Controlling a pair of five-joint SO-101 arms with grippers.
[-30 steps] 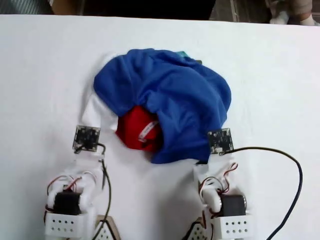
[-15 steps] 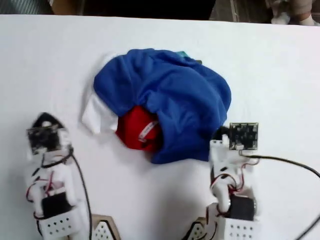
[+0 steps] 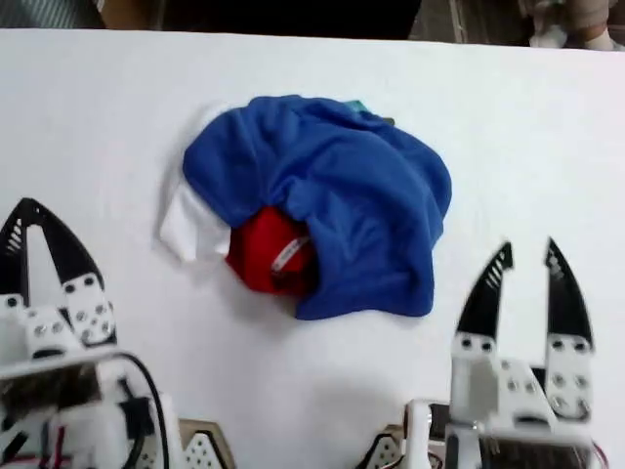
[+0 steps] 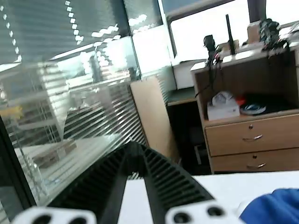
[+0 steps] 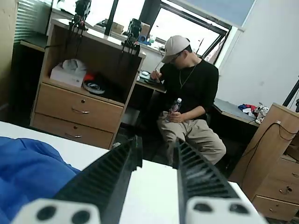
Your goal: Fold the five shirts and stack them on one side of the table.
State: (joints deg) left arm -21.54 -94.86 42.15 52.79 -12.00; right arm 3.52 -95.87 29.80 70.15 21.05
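While the blue shirt (image 3: 332, 195) lies bunched up in the middle of the tabletop (image 3: 98, 117), over a red shirt (image 3: 269, 249) and a white shirt (image 3: 190, 227), both arms sit apart from it. The left gripper (image 3: 29, 207) has its fingers pinched together on nothing. The right gripper (image 3: 527, 246) has its fingers spread.
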